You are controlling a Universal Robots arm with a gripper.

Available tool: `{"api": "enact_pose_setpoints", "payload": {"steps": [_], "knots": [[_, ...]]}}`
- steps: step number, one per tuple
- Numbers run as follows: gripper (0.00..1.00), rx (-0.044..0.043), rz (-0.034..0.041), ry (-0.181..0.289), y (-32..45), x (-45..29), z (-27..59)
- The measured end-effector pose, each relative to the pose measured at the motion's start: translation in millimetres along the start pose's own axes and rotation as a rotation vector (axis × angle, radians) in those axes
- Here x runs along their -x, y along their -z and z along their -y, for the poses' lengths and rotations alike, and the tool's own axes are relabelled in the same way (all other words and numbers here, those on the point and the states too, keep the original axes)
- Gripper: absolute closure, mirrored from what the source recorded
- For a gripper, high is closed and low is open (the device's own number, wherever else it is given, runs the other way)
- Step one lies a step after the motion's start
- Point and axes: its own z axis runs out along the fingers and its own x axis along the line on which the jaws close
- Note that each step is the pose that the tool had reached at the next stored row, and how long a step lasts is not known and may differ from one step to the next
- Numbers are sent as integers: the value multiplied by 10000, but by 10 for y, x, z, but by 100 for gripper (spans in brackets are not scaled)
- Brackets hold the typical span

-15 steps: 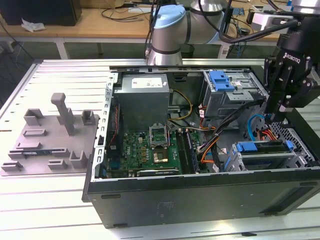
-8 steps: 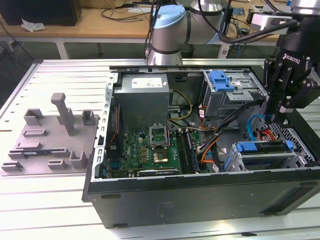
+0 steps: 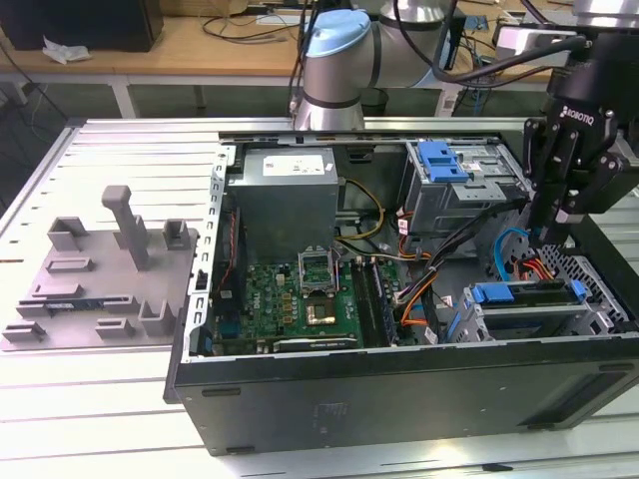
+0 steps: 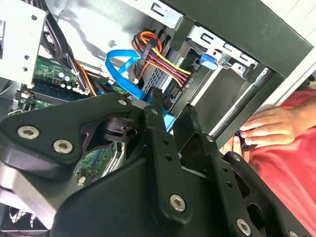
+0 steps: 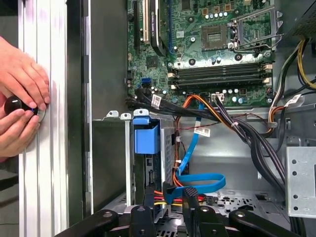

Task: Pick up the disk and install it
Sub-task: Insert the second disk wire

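Our gripper [image 3: 548,236] hangs inside the open case [image 3: 399,384], its fingers [image 5: 189,196] spread apart with nothing pinched between them. The disk [image 3: 524,295] sits just below the fingertips, slotted in the drive bay in its blue carrier. In the first wrist view we see the carrier's blue tab [image 5: 146,138] straight ahead of the fingers. A blue ribbon cable [image 5: 197,180] and a red-and-yellow power lead [image 4: 160,59] loop close beside the fingertips. Beyond them lies the motherboard [image 5: 217,54]. Well off to the gripper's side, outside the case wall, a person's hands [image 5: 19,101] rest on the table [image 3: 120,150], holding a small dark knob [image 5: 15,104].
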Motion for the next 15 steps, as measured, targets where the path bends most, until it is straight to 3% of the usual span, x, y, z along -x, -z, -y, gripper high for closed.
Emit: {"api": "enact_pose_setpoints", "payload": {"steps": [3, 8, 11, 14, 15], "knots": [[64, -1, -73, -3, -9, 29, -7], [64, -2, -133, -4, -22, 39, -22], [64, 13, -240, -8, -18, 59, -24], [64, 29, -418, -9, -11, 90, -24], [64, 53, -553, -7, -5, 107, -25]]}}
